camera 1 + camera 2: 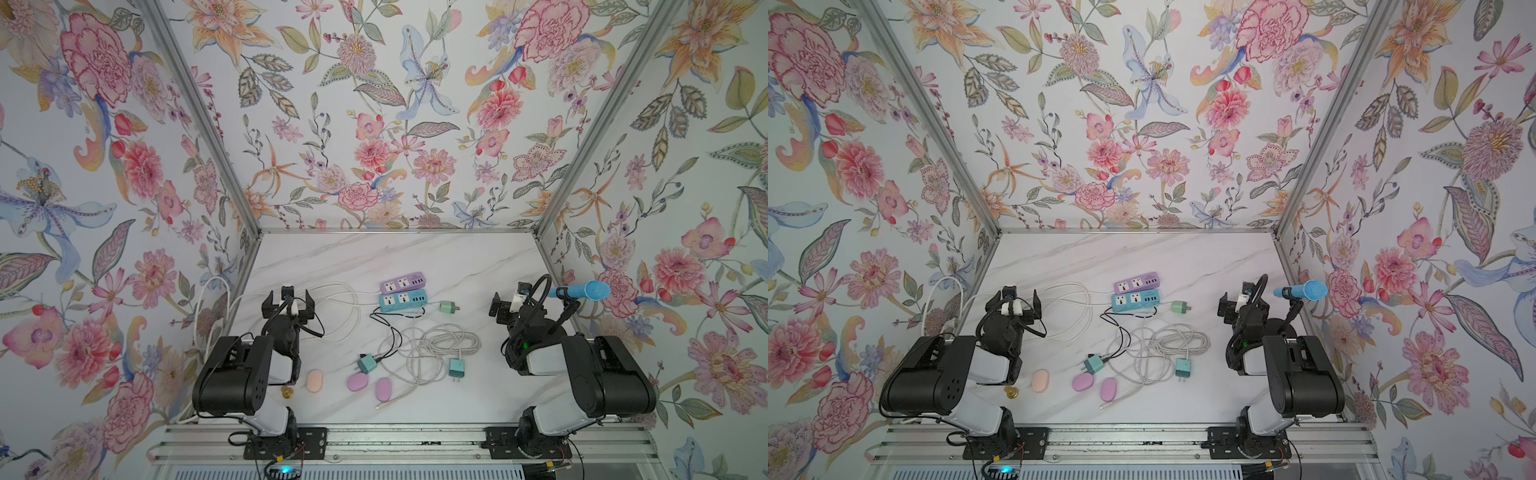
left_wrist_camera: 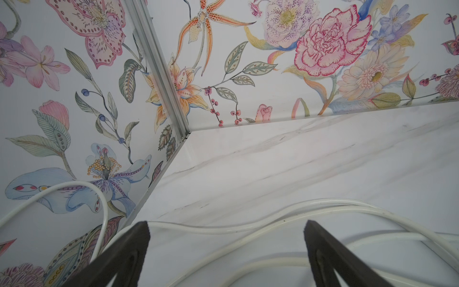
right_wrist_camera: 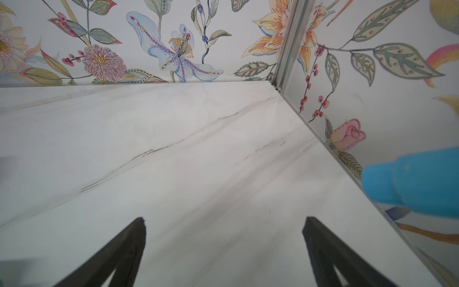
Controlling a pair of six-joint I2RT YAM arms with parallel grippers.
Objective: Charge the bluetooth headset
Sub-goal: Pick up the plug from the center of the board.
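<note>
Three small oval cases lie near the table's front: a peach one (image 1: pixel 315 380) (image 1: pixel 1040 380) and two pink-purple ones (image 1: pixel 358 382) (image 1: pixel 383 389). I take them for bluetooth headset cases. Behind them lie a tangle of white charging cables (image 1: pixel 440 345), three green plug adapters (image 1: pixel 366 363) (image 1: pixel 456 368) (image 1: pixel 446 307), and a purple power strip (image 1: pixel 402 282) with a blue power strip (image 1: pixel 403 301). My left gripper (image 1: pixel 289 300) (image 2: pixel 227 223) is open over thick white cords (image 2: pixel 248 223), left of the strips. My right gripper (image 1: pixel 509 301) (image 3: pixel 224 220) is open over bare marble at the right.
A blue microphone (image 1: pixel 582 291) (image 3: pixel 417 179) on a black stand juts out by the right wall, close to my right arm. A small brass knob (image 1: pixel 286 391) sits by the left arm's base. White cords (image 1: pixel 216 299) run up the left wall. Flowered walls enclose three sides.
</note>
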